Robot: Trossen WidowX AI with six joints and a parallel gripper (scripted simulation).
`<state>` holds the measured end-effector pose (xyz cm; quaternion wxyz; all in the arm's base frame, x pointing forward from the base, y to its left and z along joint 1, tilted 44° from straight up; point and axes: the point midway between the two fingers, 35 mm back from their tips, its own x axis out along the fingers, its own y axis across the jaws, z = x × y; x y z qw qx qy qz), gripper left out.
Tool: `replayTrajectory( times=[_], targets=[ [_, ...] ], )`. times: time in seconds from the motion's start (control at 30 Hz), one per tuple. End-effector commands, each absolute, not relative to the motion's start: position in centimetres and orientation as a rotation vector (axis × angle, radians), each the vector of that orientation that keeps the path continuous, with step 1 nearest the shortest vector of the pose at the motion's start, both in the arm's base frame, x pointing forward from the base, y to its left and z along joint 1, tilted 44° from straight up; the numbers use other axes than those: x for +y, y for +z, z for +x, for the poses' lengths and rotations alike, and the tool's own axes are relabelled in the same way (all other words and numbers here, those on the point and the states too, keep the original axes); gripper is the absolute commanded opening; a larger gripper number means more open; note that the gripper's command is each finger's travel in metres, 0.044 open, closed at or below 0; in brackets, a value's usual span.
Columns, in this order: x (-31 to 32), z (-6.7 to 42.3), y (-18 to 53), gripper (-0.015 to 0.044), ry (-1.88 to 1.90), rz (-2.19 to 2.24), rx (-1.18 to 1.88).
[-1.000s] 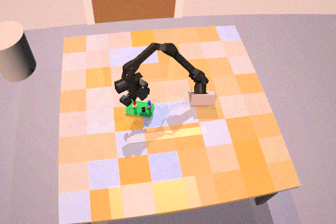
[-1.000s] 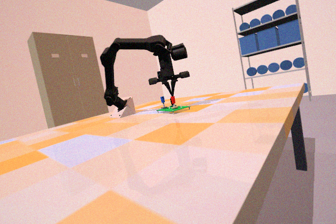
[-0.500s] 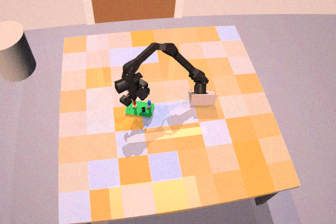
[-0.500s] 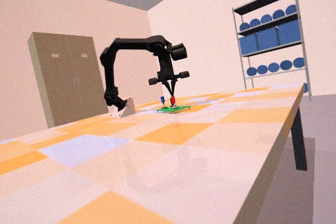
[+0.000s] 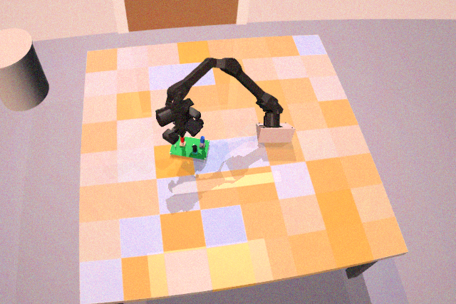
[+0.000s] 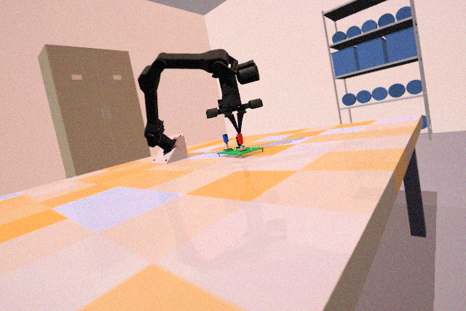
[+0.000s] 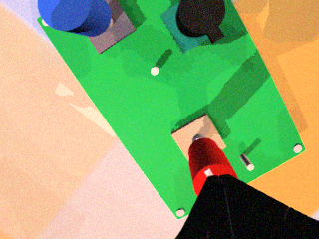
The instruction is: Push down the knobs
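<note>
A green circuit board [image 5: 187, 144] [image 6: 229, 152] [image 7: 143, 103] stands on the table. It carries a red knob [image 5: 182, 141] [image 6: 239, 138] [image 7: 205, 158], a blue knob [image 5: 201, 141] [image 6: 225, 138] [image 7: 72, 4] and a black knob [image 5: 194, 149] [image 7: 199, 11]. The blue knob stands tall on its shaft. My gripper [image 5: 181, 135] [image 6: 238, 133] [image 7: 218, 185] is shut, fingertips together, resting on top of the red knob from above. In the wrist view the black fingers hide the red knob's top end. The black knob sits low on the board.
The arm's grey base [image 5: 275, 133] [image 6: 172, 152] stands right of the board in the top view. A grey cylinder [image 5: 18, 68] stands off the table at the left. A shelf rack [image 6: 376, 52] and a cabinet [image 6: 90, 104] stand against the walls.
</note>
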<state>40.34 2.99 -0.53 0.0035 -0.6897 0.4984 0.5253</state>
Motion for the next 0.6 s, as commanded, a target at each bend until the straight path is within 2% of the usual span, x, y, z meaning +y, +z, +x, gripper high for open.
replayTrajectory(
  times=[0.0,0.57],
  targets=[
    [1.97,40.34,-1.29,0.0,1.649,-2.146,1.585],
    [1.69,40.32,-1.59,0.0,1.648,-2.146,1.586]
  ],
)
